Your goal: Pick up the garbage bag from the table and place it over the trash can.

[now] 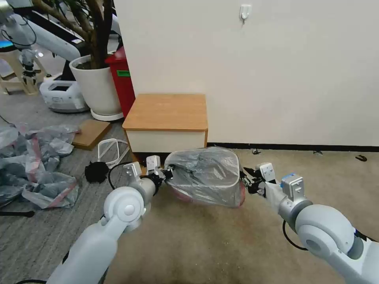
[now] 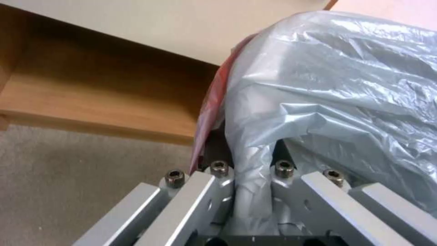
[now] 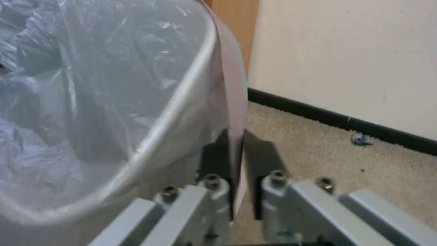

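While draped over trash can (image 1: pixel 237 193), garbage bag (image 1: pixel 205 173) pinched by left hand (image 1: pixel 167 173), right hand (image 1: pixel 245 182).

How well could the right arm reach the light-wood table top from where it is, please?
Probably not freely: its tool is shut on the translucent grey garbage bag, stretched over the trash can between it and the table.
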`<state>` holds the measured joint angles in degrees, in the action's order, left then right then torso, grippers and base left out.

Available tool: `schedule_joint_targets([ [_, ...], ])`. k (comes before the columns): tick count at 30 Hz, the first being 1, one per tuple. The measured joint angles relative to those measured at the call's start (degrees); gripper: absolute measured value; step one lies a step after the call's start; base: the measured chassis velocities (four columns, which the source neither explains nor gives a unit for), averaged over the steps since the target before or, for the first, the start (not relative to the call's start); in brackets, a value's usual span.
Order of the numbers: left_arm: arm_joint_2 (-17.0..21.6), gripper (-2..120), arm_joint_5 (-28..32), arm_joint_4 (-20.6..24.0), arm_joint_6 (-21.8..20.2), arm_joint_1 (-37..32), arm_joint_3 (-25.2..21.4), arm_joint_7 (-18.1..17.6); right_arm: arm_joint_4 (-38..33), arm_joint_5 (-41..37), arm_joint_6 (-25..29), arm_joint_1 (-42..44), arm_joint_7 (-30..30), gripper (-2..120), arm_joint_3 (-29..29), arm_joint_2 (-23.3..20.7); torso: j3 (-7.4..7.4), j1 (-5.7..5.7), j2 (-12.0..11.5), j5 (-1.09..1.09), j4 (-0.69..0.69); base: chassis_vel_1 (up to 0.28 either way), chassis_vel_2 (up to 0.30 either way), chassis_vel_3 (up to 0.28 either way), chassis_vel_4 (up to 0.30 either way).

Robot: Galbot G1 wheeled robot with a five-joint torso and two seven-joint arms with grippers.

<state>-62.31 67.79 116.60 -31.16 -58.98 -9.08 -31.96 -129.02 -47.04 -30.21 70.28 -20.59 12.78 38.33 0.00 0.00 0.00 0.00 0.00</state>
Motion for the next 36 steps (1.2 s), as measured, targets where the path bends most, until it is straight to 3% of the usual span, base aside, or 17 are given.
schedule_joint_targets([
  [3,-0.02,3,0.0,-0.09,-0.03,0.0,0.03,0.12,0.25,-0.08,0.51,-0.1,0.11,0,-0.12,-0.26,0.0,0.0,0.0,0.0,0.0,0.0,0.0,0.0,0.0],
  [24,0.47,3,0.35,0.56,-1.29,-1.01,-0.83,1.9,6.99,-1.1,3.04,-1.34,-0.15,0,-1.97,0.62,0.0,0.0,0.0,0.0,0.0,0.0,0.0,0.0,0.0],
  [36,-0.67,3,4.62,1.09,-0.92,-0.25,-2.23,0.8,10.44,1.06,5.01,-0.97,-1.28,0,-4.1,5.96,0.0,0.0,0.0,0.0,0.0,0.0,0.0,0.0,0.0],
])
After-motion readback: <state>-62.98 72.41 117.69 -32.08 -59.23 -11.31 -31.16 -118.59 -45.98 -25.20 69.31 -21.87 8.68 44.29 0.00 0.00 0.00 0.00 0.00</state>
